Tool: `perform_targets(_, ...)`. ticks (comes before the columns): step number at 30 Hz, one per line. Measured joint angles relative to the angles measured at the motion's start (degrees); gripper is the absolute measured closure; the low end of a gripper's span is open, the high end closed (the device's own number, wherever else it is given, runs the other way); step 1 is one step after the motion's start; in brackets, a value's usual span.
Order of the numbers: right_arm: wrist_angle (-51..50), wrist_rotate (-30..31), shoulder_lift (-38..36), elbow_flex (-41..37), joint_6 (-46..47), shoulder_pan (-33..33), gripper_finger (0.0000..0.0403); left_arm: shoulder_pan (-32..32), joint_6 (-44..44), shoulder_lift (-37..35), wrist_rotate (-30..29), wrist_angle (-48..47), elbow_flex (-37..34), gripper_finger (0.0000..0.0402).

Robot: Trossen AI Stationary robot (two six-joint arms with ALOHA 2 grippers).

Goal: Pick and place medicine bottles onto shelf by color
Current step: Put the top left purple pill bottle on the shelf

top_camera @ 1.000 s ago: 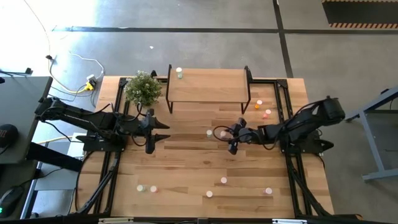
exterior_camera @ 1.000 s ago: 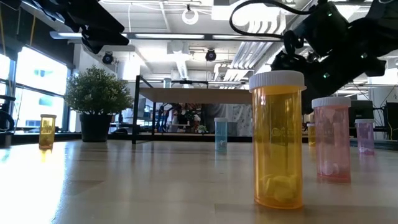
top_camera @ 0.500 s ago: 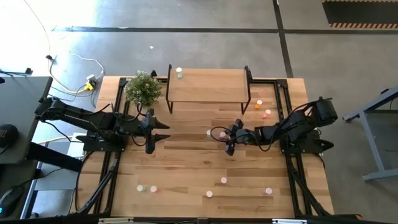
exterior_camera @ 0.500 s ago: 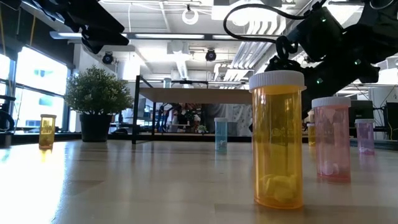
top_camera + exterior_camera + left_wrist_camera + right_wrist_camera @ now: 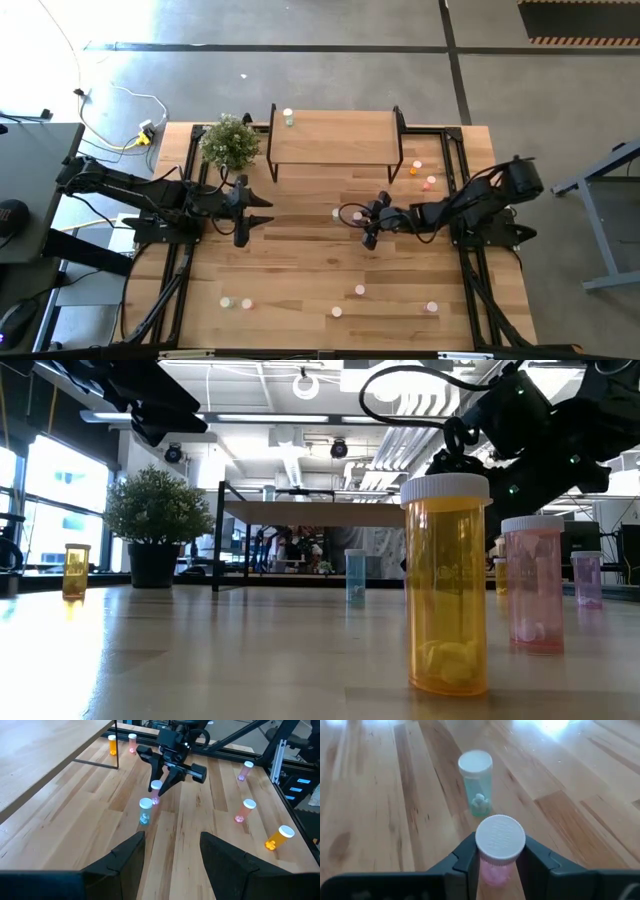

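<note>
The right gripper (image 5: 495, 865) is closing its two fingers on a pink bottle (image 5: 496, 851) near the middle of the table (image 5: 300, 270). The bottle is standing up straight, with its white cap on top. The fingers are pressing it from both sides, just under the cap. In the left wrist view the same gripper (image 5: 161, 784) is reaching down over the bottle from above.

A pale green bottle (image 5: 477, 783) is standing just beside the pink one, a little farther from the right arm. The two are not touching, so I think the pink one can go straight up without bumping it.

The shelf (image 5: 335, 133) is sitting at the far edge of the table. One green bottle (image 5: 288, 118) is already standing on its left end. So the pink bottle needs to go up and then toward the far edge, to a spot away from the green one.

The left gripper (image 5: 243, 208) is waiting near the left edge of the table, by the potted plant (image 5: 229, 141). Its fingers are about half open and holding nothing. The right arm is much nearer to this bottle.

More bottles are standing near the front edge and by the shelf's right legs.
</note>
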Motion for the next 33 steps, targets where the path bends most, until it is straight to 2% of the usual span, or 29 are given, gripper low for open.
perform_targets(9,-0.4,-0.2,-8.2,0.0,-0.2,-0.4,0.0306,0.2,0.0,0.0,0.0,0.0,0.0,0.022)
perform_targets(16,-3.2,-0.2,-18.2,1.6,-5.3,-2.7,0.0306,0.2,0.4,0.0,0.0,0.0,0.0,0.022)
perform_targets(22,-19.1,-0.2,-24.4,9.5,-9.1,-7.8,0.0306,0.2,0.4,0.0,0.0,0.2,0.0,0.022)
perform_targets(26,-30.8,-0.2,-25.9,16.3,-11.5,-12.6,0.0306,0.2,0.2,0.0,0.0,0.1,0.0,0.022)
perform_targets(33,-38.0,-1.7,-26.0,25.1,-15.0,-21.8,0.0306,0.2,0.0,0.0,0.0,0.0,0.0,0.022)
